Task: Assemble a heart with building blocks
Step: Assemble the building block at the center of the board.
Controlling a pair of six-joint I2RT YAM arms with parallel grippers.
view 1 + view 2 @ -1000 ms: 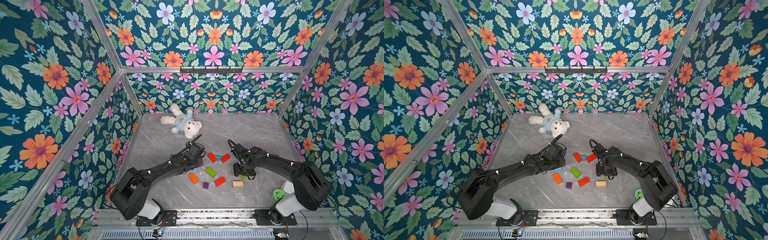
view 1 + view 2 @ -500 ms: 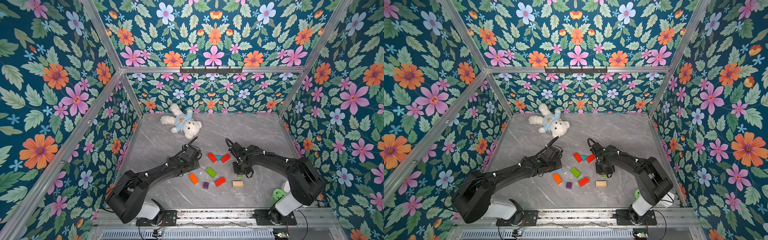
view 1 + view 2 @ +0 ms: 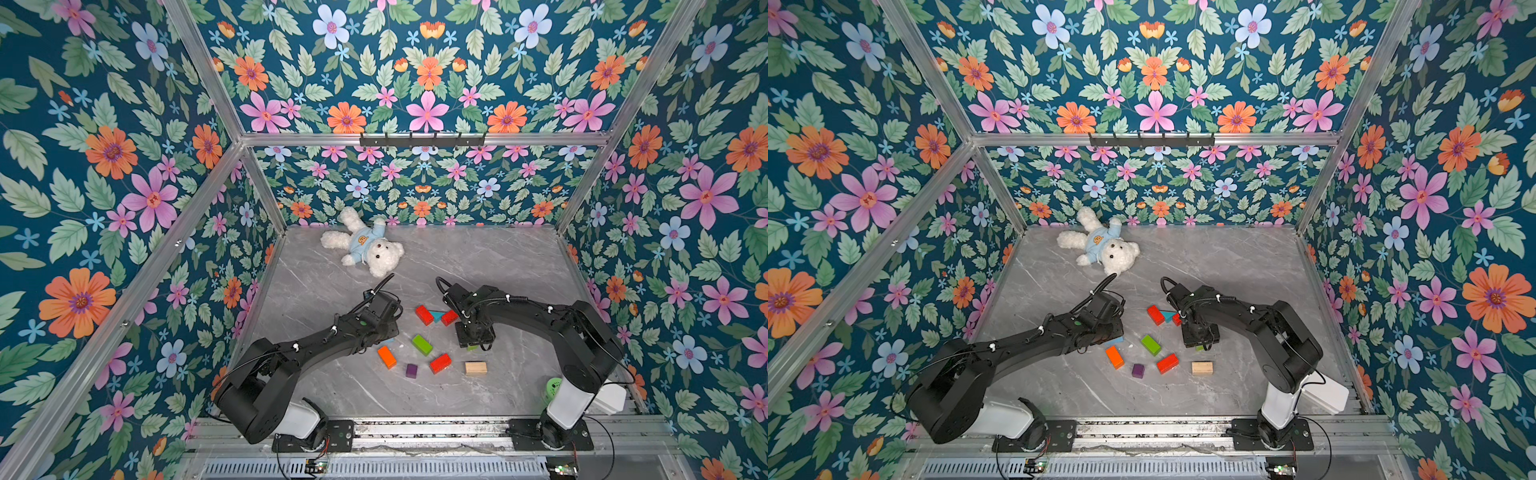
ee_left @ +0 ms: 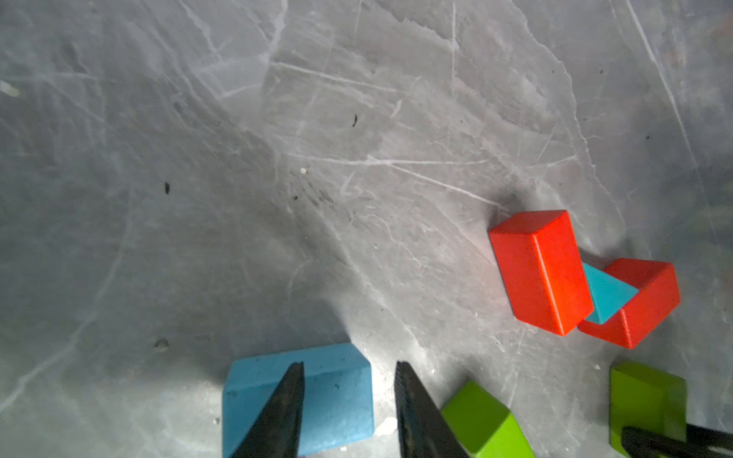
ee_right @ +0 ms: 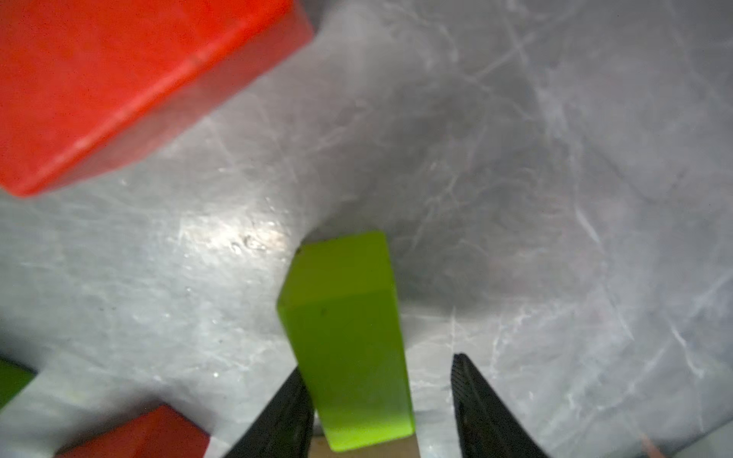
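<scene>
Near the table's (image 3: 478,257) front edge, midway between its sides, the blocks (image 3: 1150,344) lie loose: two red bricks (image 3: 424,314) touch a teal triangle (image 3: 436,316) between them, and a green brick (image 3: 422,344), orange brick (image 3: 386,356), purple cube (image 3: 411,370), third red brick (image 3: 440,363) and wood brick (image 3: 475,368) lie nearer the front. The left gripper (image 4: 349,366) hangs open over a blue brick (image 4: 337,396). The right gripper (image 5: 378,363) stands open around another green brick (image 5: 349,337), one finger (image 5: 285,416) against it.

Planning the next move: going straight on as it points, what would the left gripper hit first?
Probably the light blue block: the left gripper points down at it, one finger over its top. Depth is unclear.
</scene>
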